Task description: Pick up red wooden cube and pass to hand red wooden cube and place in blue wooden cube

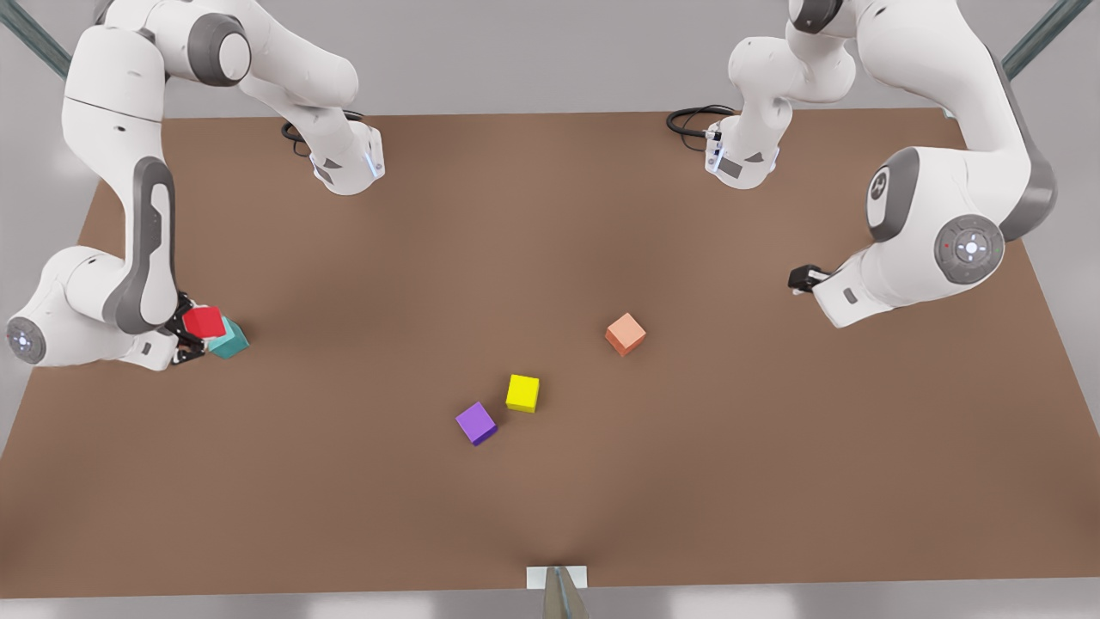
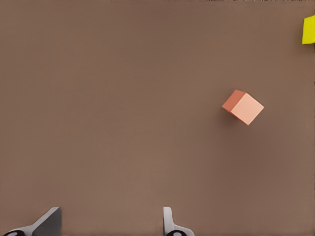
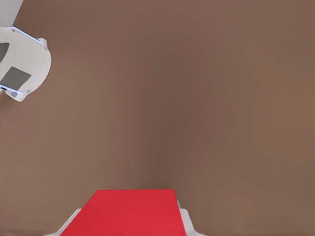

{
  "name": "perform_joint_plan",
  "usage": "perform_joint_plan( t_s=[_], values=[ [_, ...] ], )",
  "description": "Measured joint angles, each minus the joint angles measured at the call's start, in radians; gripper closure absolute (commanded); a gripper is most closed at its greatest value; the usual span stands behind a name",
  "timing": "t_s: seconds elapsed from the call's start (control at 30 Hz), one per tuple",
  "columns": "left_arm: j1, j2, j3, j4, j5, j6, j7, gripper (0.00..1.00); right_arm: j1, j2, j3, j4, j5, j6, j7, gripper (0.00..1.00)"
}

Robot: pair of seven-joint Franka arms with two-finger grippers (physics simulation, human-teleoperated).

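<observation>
Right gripper (image 1: 191, 334) clamped on the red wooden cube (image 1: 204, 321) directly over the blue wooden cube (image 1: 230, 340), likely light, rigid, best pinched on flat opposite faces; left gripper (image 2: 110, 221) spread, empty, waiting near the salmon cube (image 2: 243, 106).

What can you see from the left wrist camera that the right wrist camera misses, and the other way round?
The left wrist view alone has the salmon-orange cube, a corner of the yellow cube and the open, empty left gripper. The right wrist view alone has the red wooden cube held in the right gripper, with a sliver of the blue wooden cube beside it. Both share the brown table.
</observation>
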Motion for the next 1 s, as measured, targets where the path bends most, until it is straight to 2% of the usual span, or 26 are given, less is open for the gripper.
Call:
perform_joint_plan(
  t_s=[0.3,0.67,0.7,0.73,1.0],
  values=[
    [0.008,0.025,0.000,0.000,-0.015,0.004,-0.023,0.00,-0.040,-0.007,-0.001,-0.133,-0.008,0.258,-0.079,0.44],
    [0.010,0.042,0.000,0.000,-0.016,0.007,-0.039,0.00,-0.066,-0.021,0.000,-0.241,0.017,0.392,-0.136,0.44],
    [0.010,0.043,0.000,0.000,-0.016,0.007,-0.040,0.00,-0.067,-0.021,0.000,-0.243,0.019,0.398,-0.140,0.10],
    [0.010,0.043,0.000,0.000,-0.016,0.007,-0.041,0.00,-0.067,-0.021,0.000,-0.246,0.025,0.404,-0.145,0.00],
    [0.011,0.049,0.000,0.000,-0.017,0.007,-0.047,0.00,-0.066,-0.018,0.000,-0.256,0.048,0.425,-0.174,0.00]
  ],
)
